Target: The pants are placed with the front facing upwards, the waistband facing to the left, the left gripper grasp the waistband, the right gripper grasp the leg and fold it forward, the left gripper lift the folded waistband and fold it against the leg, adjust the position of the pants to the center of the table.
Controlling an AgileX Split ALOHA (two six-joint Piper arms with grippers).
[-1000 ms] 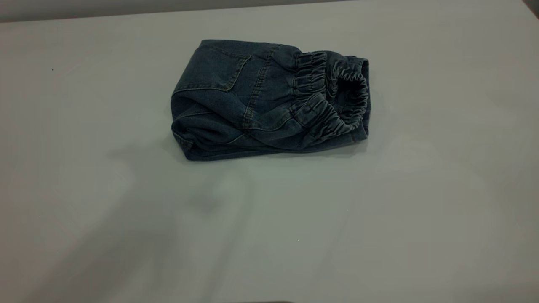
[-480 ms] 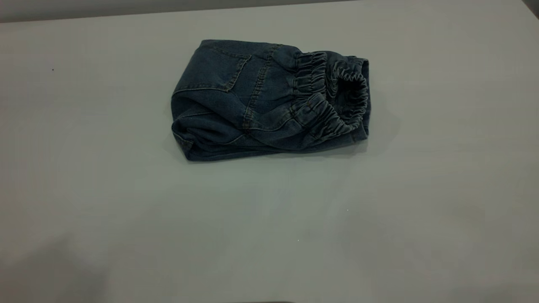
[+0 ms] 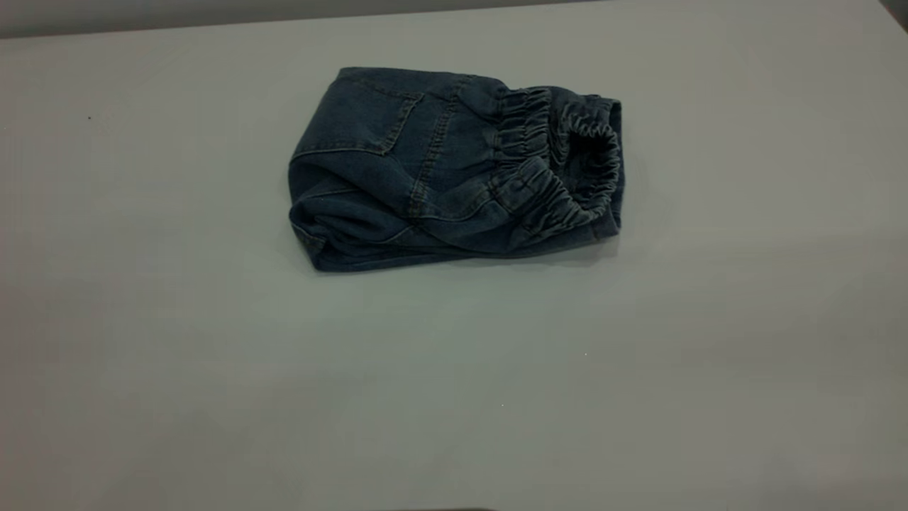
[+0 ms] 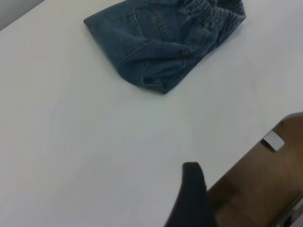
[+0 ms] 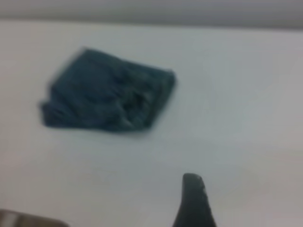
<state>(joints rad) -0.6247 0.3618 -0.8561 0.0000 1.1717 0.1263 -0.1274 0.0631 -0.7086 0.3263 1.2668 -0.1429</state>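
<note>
**Folded pants lie alone, both arms drawn back**

Compare with a second ago: the soft shadows that lay across the near part of the table (image 3: 454, 397) have faded, and the pants (image 3: 447, 170) have not shifted. You see them folded into a compact bundle of dark blue denim, resting flat on the tabletop. The waistband (image 3: 567, 167) sits on top at the bundle's right end, ruched and curled open into a loop, with a patch pocket (image 3: 369, 113) facing up beside it.

The left gripper (image 4: 191, 198) shows only one dark fingertip, well apart from the pants, which lie ahead of it. The right gripper (image 5: 194, 201) likewise. You cannot tell whether either pincer is spread or pressed together.
</note>
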